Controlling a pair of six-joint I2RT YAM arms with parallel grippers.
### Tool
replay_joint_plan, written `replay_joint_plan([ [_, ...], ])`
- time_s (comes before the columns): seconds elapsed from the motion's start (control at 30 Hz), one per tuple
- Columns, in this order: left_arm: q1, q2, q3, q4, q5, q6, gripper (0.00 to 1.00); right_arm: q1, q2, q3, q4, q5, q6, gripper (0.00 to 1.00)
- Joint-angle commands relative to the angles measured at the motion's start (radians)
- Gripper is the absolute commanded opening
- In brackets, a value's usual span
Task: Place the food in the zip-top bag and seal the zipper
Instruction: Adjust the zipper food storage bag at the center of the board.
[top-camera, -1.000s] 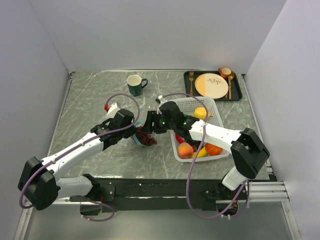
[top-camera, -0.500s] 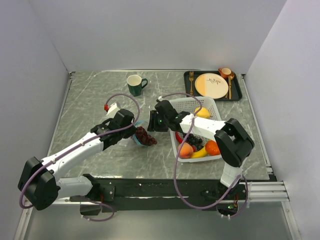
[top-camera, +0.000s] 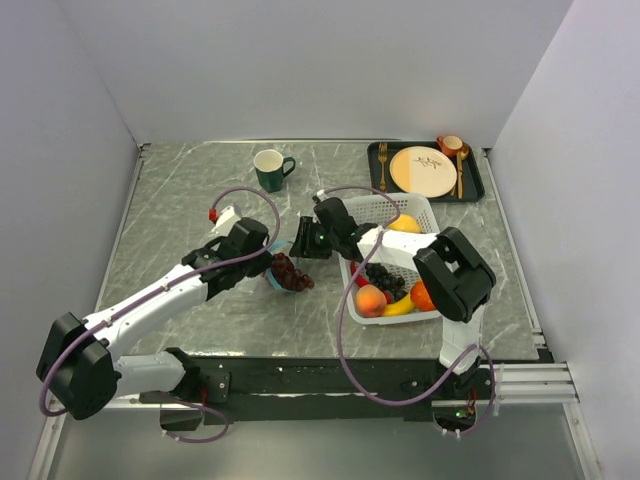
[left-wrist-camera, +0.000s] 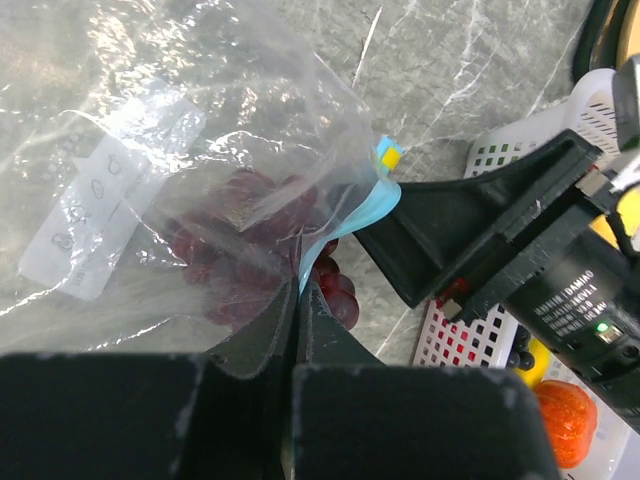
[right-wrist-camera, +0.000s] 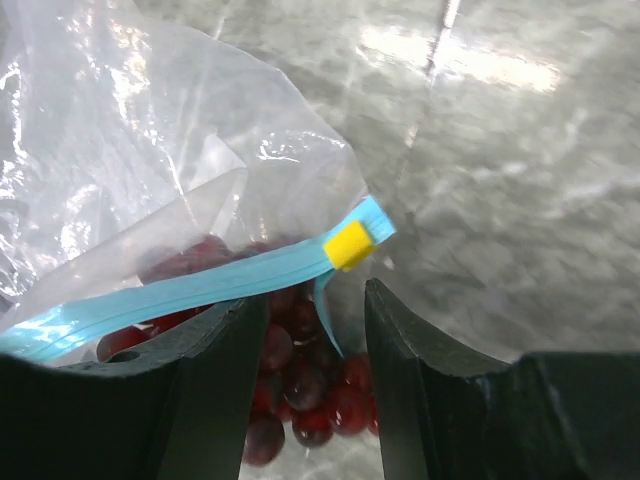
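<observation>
While left arm stretches forward-right, left gripper (left-wrist-camera: 297, 290) clamps zip-top bag (left-wrist-camera: 150, 130) mouth. Right arm folds leftward over basket (top-camera: 372, 203); right gripper (right-wrist-camera: 315, 310) agape, astride zipper (right-wrist-camera: 200, 285) end.

I see a marble table (top-camera: 180, 200). Dark green mug (top-camera: 268, 169) at 11 o'clock, upright, handle to the right. Black tray (top-camera: 476, 180) at 1 o'clock holds a cream plate (top-camera: 423, 171), gold fork (top-camera: 382, 160) left of it, small orange cup (top-camera: 452, 146) at the back. White mesh basket (top-camera: 372, 207) at 3 o'clock.
</observation>
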Motion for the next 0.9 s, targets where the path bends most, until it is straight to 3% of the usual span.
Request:
replay_joint_plan([
  [0.0, 0.005, 0.006, 0.007, 0.012, 0.003, -0.003, 0.01, -0.012, 0.049, 0.026, 0.093, -0.053, 0.018, 0.49],
  [0.13, 0.005, 0.000, -0.002, 0.017, 0.006, -0.008, 0.01, -0.019, 0.067, 0.012, 0.094, -0.043, 0.015, 0.48],
  [0.33, 0.005, 0.010, 0.001, 0.017, 0.014, -0.003, 0.01, -0.044, 0.080, -0.020, 0.163, -0.126, 0.011, 0.32],
  [0.37, 0.007, 0.013, 0.001, 0.022, 0.015, -0.003, 0.01, -0.047, 0.080, -0.028, 0.209, -0.149, 0.011, 0.17],
  [0.43, 0.005, 0.018, 0.004, 0.020, 0.021, -0.002, 0.01, -0.056, 0.073, -0.043, 0.234, -0.189, 0.023, 0.00],
  [0.53, 0.005, 0.012, 0.008, 0.005, 0.014, -0.005, 0.01, -0.064, 0.017, -0.066, 0.232, -0.186, 0.011, 0.00],
  [0.87, 0.059, -0.026, 0.045, -0.104, -0.022, -0.025, 0.01, -0.059, -0.302, -0.039, 0.004, -0.105, -0.071, 0.00],
])
